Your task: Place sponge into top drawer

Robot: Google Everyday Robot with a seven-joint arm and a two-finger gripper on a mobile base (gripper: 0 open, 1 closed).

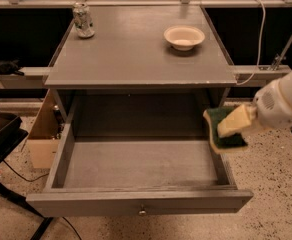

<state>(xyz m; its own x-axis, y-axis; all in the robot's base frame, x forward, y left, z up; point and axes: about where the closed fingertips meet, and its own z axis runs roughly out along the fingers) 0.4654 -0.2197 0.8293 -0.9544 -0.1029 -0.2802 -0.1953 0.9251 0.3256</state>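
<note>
The top drawer (136, 204) of the grey table is pulled out toward me, its inside bare. A small round metal knob (142, 211) sits on its front panel. My gripper (233, 124) comes in from the right on a white arm and is shut on the sponge (225, 129), whose dark green face points up and left and whose yellow foam edge shows below. The sponge hangs over the drawer's right side wall, about level with the table's underside and a little above the drawer.
On the grey tabletop (131, 54) stand a cream bowl (184, 36) at the back right and a drinks can (82, 20) at the back left. A cardboard box (42, 139) sits on the floor left of the table. A black stand (1, 139) is at the far left.
</note>
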